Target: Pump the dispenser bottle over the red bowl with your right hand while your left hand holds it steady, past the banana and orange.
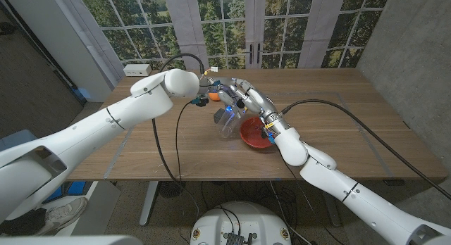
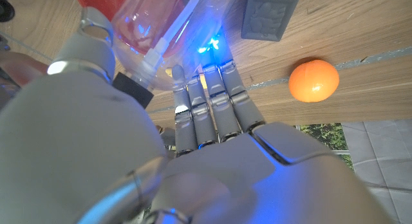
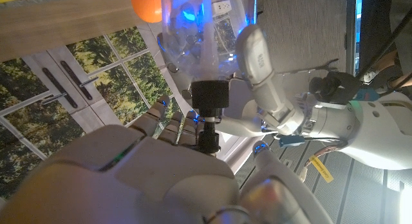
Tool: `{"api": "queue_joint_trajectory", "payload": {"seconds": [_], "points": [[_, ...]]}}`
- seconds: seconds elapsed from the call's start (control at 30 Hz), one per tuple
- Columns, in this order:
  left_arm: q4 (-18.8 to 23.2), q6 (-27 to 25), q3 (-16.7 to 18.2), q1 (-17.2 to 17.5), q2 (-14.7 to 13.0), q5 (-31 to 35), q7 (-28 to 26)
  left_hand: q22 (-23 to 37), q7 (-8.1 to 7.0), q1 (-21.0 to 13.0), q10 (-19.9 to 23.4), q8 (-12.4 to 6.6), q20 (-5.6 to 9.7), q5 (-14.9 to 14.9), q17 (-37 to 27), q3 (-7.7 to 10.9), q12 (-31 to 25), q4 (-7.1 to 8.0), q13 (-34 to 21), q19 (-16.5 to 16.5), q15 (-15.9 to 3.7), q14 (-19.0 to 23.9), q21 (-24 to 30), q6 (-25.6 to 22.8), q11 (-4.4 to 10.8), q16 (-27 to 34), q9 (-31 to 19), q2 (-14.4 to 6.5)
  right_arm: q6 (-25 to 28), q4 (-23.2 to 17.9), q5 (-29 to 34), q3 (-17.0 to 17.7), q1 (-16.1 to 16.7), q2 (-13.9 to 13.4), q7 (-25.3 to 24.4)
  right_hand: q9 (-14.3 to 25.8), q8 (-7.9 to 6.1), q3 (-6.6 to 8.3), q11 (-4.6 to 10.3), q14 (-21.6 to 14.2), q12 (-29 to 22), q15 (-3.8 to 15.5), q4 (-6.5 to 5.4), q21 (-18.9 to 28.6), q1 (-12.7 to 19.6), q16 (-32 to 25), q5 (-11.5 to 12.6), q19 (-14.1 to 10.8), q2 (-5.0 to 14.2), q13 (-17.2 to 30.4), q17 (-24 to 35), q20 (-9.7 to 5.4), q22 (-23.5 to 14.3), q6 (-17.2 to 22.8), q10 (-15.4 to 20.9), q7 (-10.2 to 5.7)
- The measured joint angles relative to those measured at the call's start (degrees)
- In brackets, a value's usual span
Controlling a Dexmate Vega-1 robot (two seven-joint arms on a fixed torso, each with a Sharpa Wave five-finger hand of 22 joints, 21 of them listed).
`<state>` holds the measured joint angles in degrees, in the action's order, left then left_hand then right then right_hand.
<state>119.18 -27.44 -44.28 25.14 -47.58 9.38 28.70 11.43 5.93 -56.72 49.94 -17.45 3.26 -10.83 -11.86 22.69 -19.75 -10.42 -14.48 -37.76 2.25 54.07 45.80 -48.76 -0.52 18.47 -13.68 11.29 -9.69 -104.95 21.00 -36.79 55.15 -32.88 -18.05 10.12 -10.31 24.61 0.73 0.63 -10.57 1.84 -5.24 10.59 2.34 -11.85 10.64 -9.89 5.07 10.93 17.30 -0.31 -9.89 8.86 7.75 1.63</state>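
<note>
The wooden table (image 1: 338, 111) is seen whole from the head view, with both white arms reaching in to meet near its middle, where the clear dispenser bottle (image 1: 227, 123) is held tilted just beside the red bowl (image 1: 255, 133), on its left. From that view the left hand (image 1: 215, 90) is seen at the bottle's far side and the right hand (image 1: 248, 97) above it, over the bowl's far rim; a trace of the orange (image 1: 201, 100) is seen behind the left wrist, and the banana cannot be made out for certain. In the left wrist view the fingers (image 2: 212, 105) of the left hand (image 2: 212, 134) are laid straight and close together against the bottle (image 2: 161, 31), with the red of the bowl (image 2: 106, 8) seen through the clear plastic, the orange (image 2: 313, 80) lying apart on the wood and a grey block (image 2: 269, 15) beside the bottle. In the right wrist view the bottle's black pump collar (image 3: 207, 95) and stem are shown just beyond the right hand (image 3: 148, 172), whose fingers are open near the pump; whether the pump head is being pressed cannot be told. The left hand (image 3: 267, 98) is seen there wrapped around the bottle (image 3: 206, 24). No label or readable writing is visible on the bottle.
</note>
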Motion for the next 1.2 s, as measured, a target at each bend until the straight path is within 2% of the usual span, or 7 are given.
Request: {"api": "queue_joint_trajectory", "payload": {"seconds": [0.33,0.5,0.73,0.83,0.93,1.17,1.2], "points": [[0.57,-0.47,0.19,0.29,-0.05,0.18,-0.68,0.0,0.0,0.0,0.0,0.0,-0.08,0.01,-0.01,-0.01,0.01,0.01,0.0,0.09,-0.01,0.0,0.38,-0.01,0.0,0.0,-0.01,0.0,0.23,-0.06,-0.25,-0.33,-0.08,-0.11,0.32,0.0,0.0,0.14,0.0,-0.01,0.0,0.0,-0.14,0.0,-0.83,0.0,0.0,0.0,-0.83,0.0,-0.28,0.0,0.0,0.01,0.01,0.0],[0.82,-0.64,0.24,0.34,-0.08,0.19,-0.85,0.01,0.22,0.0,0.0,0.1,-0.09,0.04,-0.01,0.02,0.01,-0.02,0.0,0.09,0.19,0.2,0.44,-0.22,0.0,-0.01,-0.02,0.0,-1.12,0.55,-0.28,-0.16,0.23,-0.03,-1.13,0.01,0.0,0.16,0.02,-0.04,0.0,-0.01,-0.14,0.0,-0.81,0.0,0.0,-0.01,-0.82,0.01,-0.7,0.0,0.0,0.01,0.03,0.0],[1.13,-0.95,0.25,0.38,-0.13,0.16,-0.93,0.0,0.21,0.0,0.0,0.21,-0.09,0.11,-0.01,0.08,0.08,-0.08,0.0,0.09,0.19,0.2,0.84,-0.21,0.0,-0.06,-0.02,0.0,-3.44,1.64,-0.22,0.68,0.8,0.38,-3.97,0.01,-0.32,0.72,0.52,-1.21,-0.31,0.13,0.42,0.24,-0.04,-0.12,0.0,-0.75,-0.09,0.01,-1.09,0.31,0.0,0.67,0.55,-0.22],[1.33,-1.07,0.25,0.37,-0.13,0.23,-0.94,0.0,0.2,0.0,0.0,0.28,-0.1,0.21,0.0,0.08,0.1,-0.08,0.0,0.09,0.19,0.19,0.88,-0.21,0.0,-0.06,-0.03,0.0,-4.37,1.99,-0.15,1.05,1.03,0.5,-5.13,0.01,-0.32,0.8,0.23,-1.59,-0.46,-0.11,0.51,0.33,0.35,-0.29,0.0,-1.16,-0.43,0.01,-1.22,0.72,0.0,1.06,0.9,-0.28],[1.46,-1.39,0.13,0.3,-0.14,0.38,-0.9,0.0,0.2,0.0,0.0,0.43,0.03,0.21,0.01,0.08,0.13,-0.08,0.0,0.23,0.19,0.19,0.89,-0.2,0.0,-0.09,-0.06,0.0,-5.32,2.44,-0.14,1.52,1.35,0.64,-6.01,0.01,-0.77,1.08,0.29,-2.24,-0.68,-0.06,0.84,0.68,0.86,-0.29,0.0,-1.58,0.08,0.01,-1.35,1.15,0.0,1.58,1.58,-0.31],[1.98,-2.22,-0.27,0.12,-0.21,0.82,-0.53,0.0,0.19,0.0,0.0,0.65,0.12,0.01,0.03,0.07,0.44,-0.07,0.0,0.51,0.18,0.19,1.13,-0.2,0.0,-0.28,-0.06,0.0,-7.27,3.2,-0.72,2.63,1.9,0.97,-7.68,0.07,-0.77,0.92,-0.01,-2.7,-0.68,-0.42,1.48,0.68,1.48,-0.73,0.0,-2.6,0.67,0.01,-1.61,1.33,0.0,2.53,1.88,-0.66],[2.09,-2.42,-0.33,0.11,-0.24,0.9,-0.44,0.0,0.19,0.0,0.0,0.66,0.12,0.01,0.04,0.07,0.46,-0.07,0.0,0.52,0.18,0.19,1.26,-0.2,0.0,-0.29,-0.06,0.0,-7.71,3.35,-0.88,2.82,1.98,1.03,-7.94,0.12,-0.77,1.04,-0.01,-2.7,-0.68,-0.42,1.71,0.68,1.95,-0.73,0.0,-2.6,0.19,0.01,-1.61,1.33,0.0,2.6,1.88,-0.73]]}}
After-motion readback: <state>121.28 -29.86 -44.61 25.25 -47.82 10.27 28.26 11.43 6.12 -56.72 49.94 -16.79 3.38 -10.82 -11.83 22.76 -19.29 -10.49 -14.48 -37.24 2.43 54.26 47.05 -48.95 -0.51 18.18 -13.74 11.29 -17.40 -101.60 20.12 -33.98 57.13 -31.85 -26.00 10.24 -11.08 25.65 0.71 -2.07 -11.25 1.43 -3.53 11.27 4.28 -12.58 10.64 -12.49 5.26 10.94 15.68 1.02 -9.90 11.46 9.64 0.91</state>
